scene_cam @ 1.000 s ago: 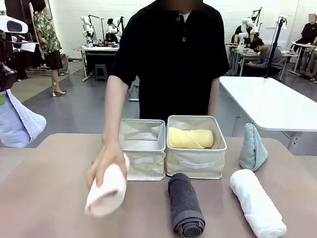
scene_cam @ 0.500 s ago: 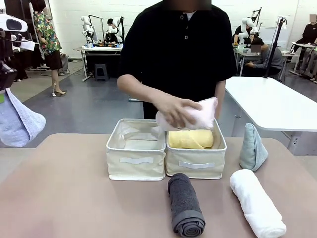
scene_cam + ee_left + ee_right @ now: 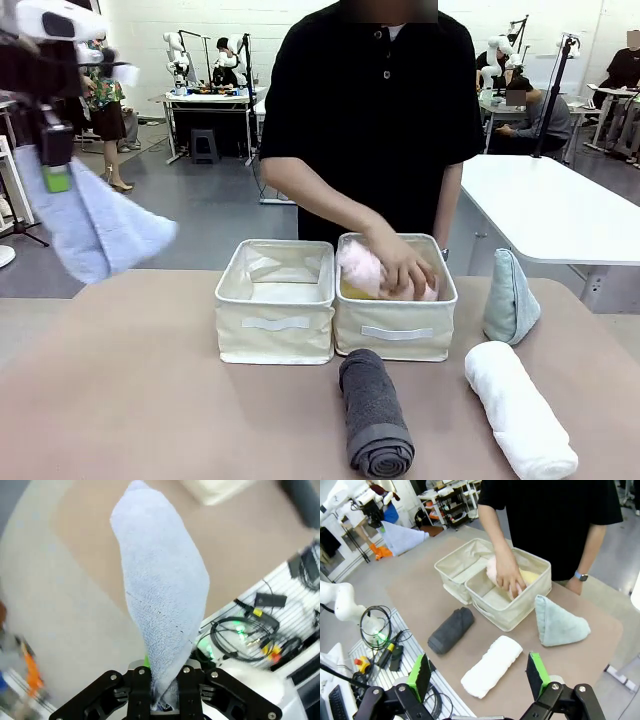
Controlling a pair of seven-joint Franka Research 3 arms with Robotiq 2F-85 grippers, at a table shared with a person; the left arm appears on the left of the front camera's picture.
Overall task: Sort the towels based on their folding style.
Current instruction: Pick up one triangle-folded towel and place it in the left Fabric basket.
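Left end effector point(image 3: 165, 692): clamped shut, and it's got the lavender-blue towel point(image 3: 160, 595) pinched by one narrow end, up in the air off the counter's left edge.
Lavender-blue towel, axis: long axis runs straight out along the fingers; from the front it hangs slanted, fanning wider toward its lower right.
Right end effector point(image 3: 480, 672): jaws spread wide, green pads well apart, gripping nothing, hovering high over the near edge of the counter point(image 3: 140, 400).
White towel point(image 3: 520, 410): rolled, lying flat at the near right; long axis on a diagonal, near end angled to the right.
Dark grey towel point(image 3: 375, 412): rolled, just in front of the right bin point(image 3: 395, 335); long axis near-to-far, spiral end facing the robot.
Pale teal towel point(image 3: 510, 297): cone, standing upright, tip up, just right of the right bin.
Pink towel point(image 3: 362, 268): in the right bin, under the person's hand point(image 3: 400, 268).
Yellow towel point(image 3: 530, 576): beneath the pink one, a sliver showing.
Left bin point(image 3: 275, 325): touching the right bin's side, a cream fabric strip on each front.
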